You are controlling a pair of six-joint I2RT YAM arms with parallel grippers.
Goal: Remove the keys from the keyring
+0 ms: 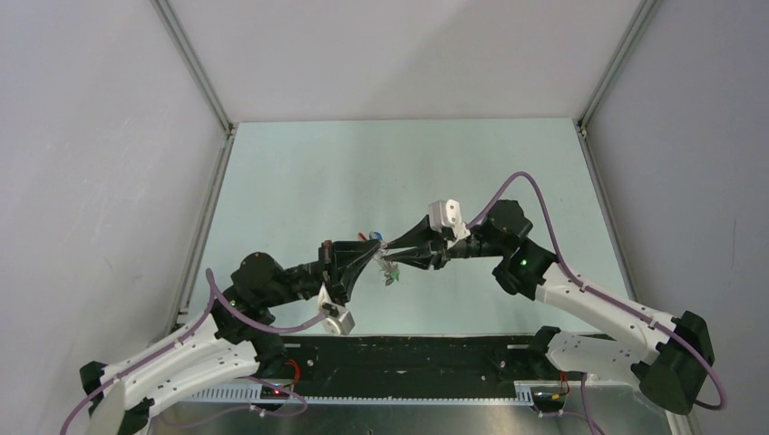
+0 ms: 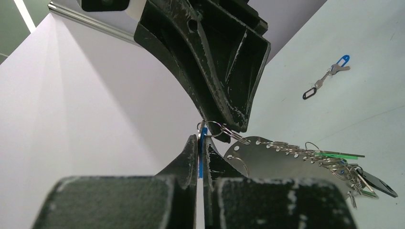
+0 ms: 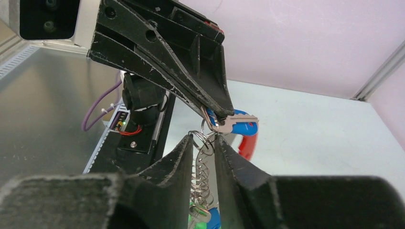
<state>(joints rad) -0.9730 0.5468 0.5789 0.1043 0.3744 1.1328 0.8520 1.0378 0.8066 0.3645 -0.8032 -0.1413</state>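
Overhead, reached in from the left with the left gripper, above the middle of the pale green table. Pinched a blue-capped key flat, with jaws closed tight on its cap. Carried the keyring in the air between the two tips, clear of the table, with its red curved band just beside that blue cap. Trailed a perforated silver plate and a string of wire loops off toward the right. Dangled the keys from those loops, among them a green-capped key and a black tag. Met the left tip almost nose to nose with the right gripper, reaching in from the right. Closed in on the keyring's wire with jaws still slightly open, and with a coil of loops between the fingers. Seen farther right in the left wrist view, lying on the table well apart from the bunch: a small separate cluster of one blue-capped key and a black loop.
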